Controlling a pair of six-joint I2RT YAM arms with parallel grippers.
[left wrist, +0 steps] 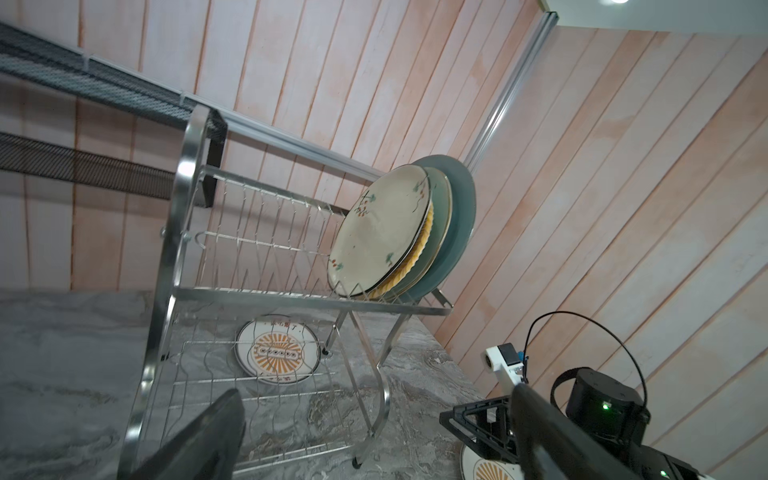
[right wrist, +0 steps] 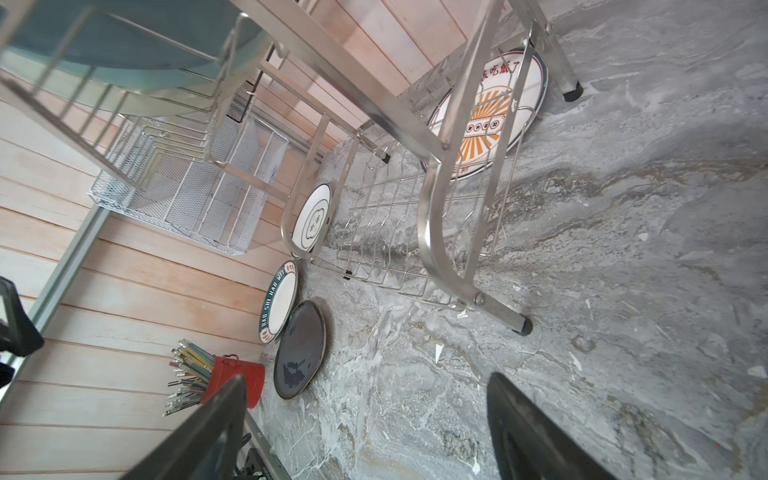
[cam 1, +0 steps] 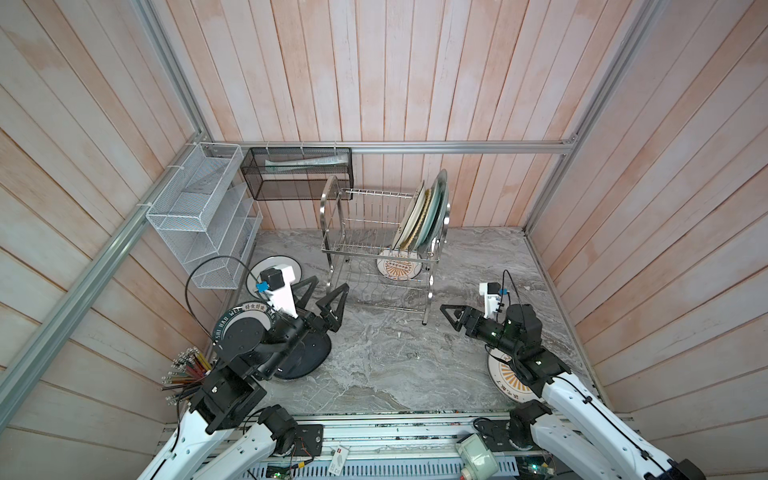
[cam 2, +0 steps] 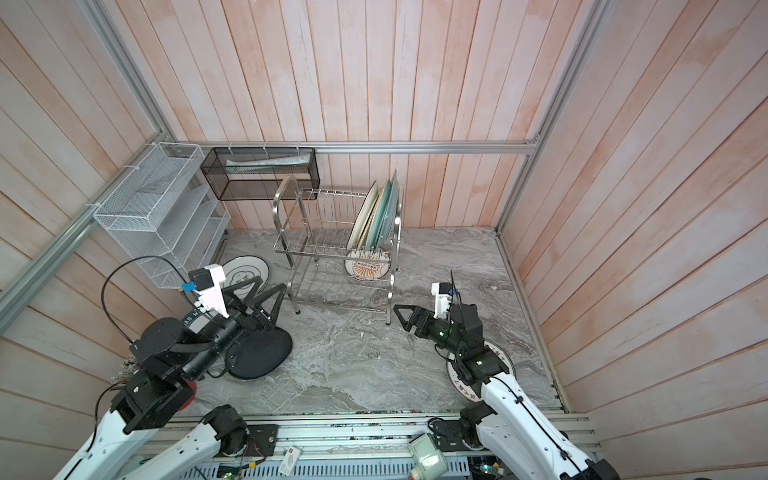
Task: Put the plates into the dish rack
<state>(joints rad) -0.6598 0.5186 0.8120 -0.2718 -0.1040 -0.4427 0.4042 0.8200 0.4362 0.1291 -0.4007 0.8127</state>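
Standing plates (cam 1: 419, 220): four on edge in the dish rack's (cam 1: 365, 252) upper tier, right end, centre of your frame.
Left gripper (cam 1: 329, 282): your jaws released, empty.
Right gripper (cam 1: 445, 309): jaws spread, empty.

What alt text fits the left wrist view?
A steel dish rack holds four plates standing on edge at one end of its top tier, a cream floral plate frontmost. An orange-sunburst plate lies flat beneath the rack, and the open left gripper frames the foreground.
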